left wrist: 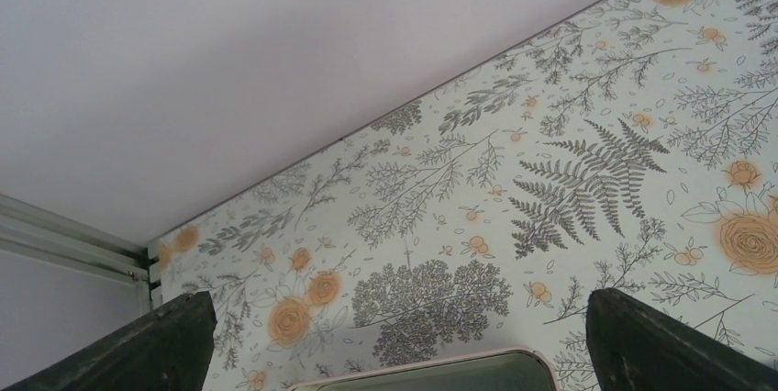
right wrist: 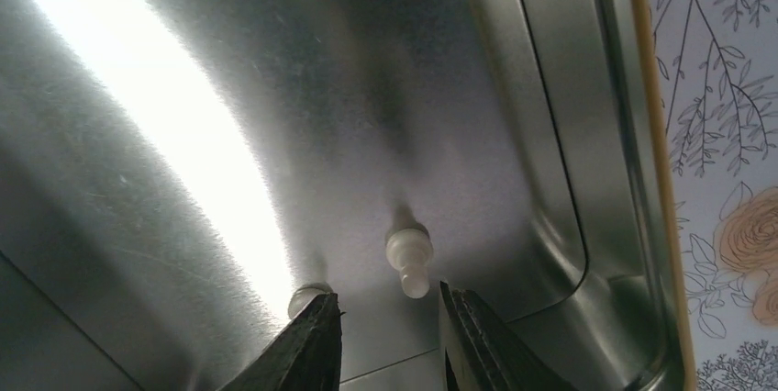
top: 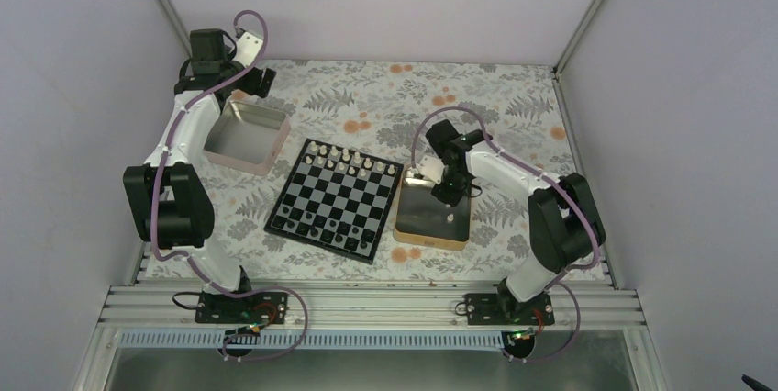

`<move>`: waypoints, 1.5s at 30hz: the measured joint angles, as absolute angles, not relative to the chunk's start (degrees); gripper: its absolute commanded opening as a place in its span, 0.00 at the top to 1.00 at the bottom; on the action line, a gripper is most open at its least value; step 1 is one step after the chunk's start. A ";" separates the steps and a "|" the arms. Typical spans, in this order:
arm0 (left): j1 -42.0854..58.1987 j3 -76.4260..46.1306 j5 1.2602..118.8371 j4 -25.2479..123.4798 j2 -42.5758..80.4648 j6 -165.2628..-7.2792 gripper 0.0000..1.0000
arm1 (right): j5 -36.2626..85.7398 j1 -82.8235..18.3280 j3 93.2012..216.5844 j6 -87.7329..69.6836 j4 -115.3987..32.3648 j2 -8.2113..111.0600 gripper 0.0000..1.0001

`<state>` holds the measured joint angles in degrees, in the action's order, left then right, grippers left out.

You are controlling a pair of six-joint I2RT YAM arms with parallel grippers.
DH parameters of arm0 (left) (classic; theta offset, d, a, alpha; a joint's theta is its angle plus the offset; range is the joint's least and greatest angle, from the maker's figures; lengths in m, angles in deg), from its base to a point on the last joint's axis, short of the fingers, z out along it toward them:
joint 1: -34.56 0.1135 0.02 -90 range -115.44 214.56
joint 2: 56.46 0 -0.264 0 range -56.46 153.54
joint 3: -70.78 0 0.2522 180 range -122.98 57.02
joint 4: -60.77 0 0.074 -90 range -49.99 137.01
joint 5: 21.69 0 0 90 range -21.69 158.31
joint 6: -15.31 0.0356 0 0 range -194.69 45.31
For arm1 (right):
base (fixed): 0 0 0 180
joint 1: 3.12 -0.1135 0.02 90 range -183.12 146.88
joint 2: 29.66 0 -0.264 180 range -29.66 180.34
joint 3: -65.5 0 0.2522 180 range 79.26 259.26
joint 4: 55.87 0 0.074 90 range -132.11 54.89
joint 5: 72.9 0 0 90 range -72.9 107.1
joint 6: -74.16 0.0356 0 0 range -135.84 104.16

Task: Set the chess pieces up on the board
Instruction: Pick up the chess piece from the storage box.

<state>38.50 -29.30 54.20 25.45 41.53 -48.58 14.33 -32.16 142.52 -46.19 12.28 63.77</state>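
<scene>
The board (top: 337, 199) lies mid-table, with several white chess pieces (top: 341, 159) in its far rows and small dark chessmen along its near rows. My right gripper (right wrist: 390, 313) is open, low inside the gold tin (top: 433, 213). A white chess piece (right wrist: 408, 261) stands on the tin floor just beyond the gap between the fingers. A second white piece (right wrist: 305, 299) shows partly behind the left fingertip. My left gripper (left wrist: 394, 340) is open and empty, above the far rim of the pinkish silver tin (left wrist: 431, 373).
The pinkish silver tin (top: 243, 137) stands left of the board's far corner. The gold tin's wall (right wrist: 633, 134) rises close on the right of my right gripper. White walls enclose the floral tablecloth (top: 514, 106). A metal rail runs along the near edge.
</scene>
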 measured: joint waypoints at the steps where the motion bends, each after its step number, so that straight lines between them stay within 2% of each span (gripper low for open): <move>1: 38.50 -29.30 54.11 25.41 41.53 -48.58 0.00 | 14.07 -31.87 142.33 -46.21 12.10 63.77 0.69; 22: 37.74 -29.30 54.07 25.23 41.73 -48.54 0.00 | 13.35 -30.34 140.51 -46.28 9.90 65.85 0.69; 24: 37.76 -29.30 54.07 25.23 41.73 -48.54 0.00 | 13.39 -30.30 140.18 -46.34 9.28 67.03 0.72; 28: 37.76 -29.30 54.07 25.21 41.73 -48.54 0.00 | 13.55 -29.99 139.79 -46.73 8.52 68.93 0.86; 32: 37.76 -29.30 54.07 25.21 41.73 -48.54 0.00 | 13.74 -29.93 139.79 -47.04 8.24 69.19 0.92; 38: 37.76 -29.32 54.07 25.21 41.73 -48.54 0.00 | 14.97 -29.95 142.17 -47.21 10.07 69.19 0.94; 45: 37.76 -29.30 53.98 25.10 41.73 -48.54 0.00 | 15.51 -32.16 153.08 -47.28 15.25 69.32 0.93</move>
<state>37.76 -29.30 53.98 25.10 41.73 -48.54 15.51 -32.16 153.08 -47.28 15.25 69.32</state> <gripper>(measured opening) 0.999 0.086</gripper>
